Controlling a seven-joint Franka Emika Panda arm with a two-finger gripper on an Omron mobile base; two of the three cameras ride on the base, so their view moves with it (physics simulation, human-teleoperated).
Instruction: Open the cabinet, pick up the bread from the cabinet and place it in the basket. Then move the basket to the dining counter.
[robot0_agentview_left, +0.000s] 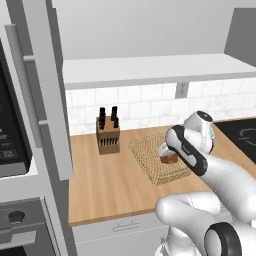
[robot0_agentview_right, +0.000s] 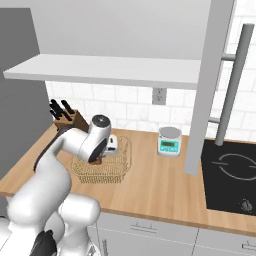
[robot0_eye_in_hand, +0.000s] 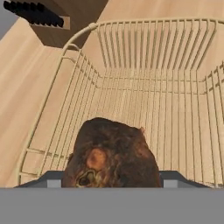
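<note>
Bread over the basket

Bread (robot0_eye_in_hand: 111, 153) sits between my gripper's (robot0_eye_in_hand: 111, 179) 2 fingers, jaws closed on it, long axis crossing them, low inside the basket (robot0_agentview_left: 150, 162). My arm bends forward and down over the wooden counter (robot0_agentview_left: 100, 190); cabinet (robot0_agentview_left: 47, 90) doors stand open.

No readable text, labels, brands, numbers or signs anywhere.

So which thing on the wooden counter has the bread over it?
The basket, the golden wire one. The bread sits between the fingers of the gripper above its mesh floor. The knife block and the scale stand apart.
</note>
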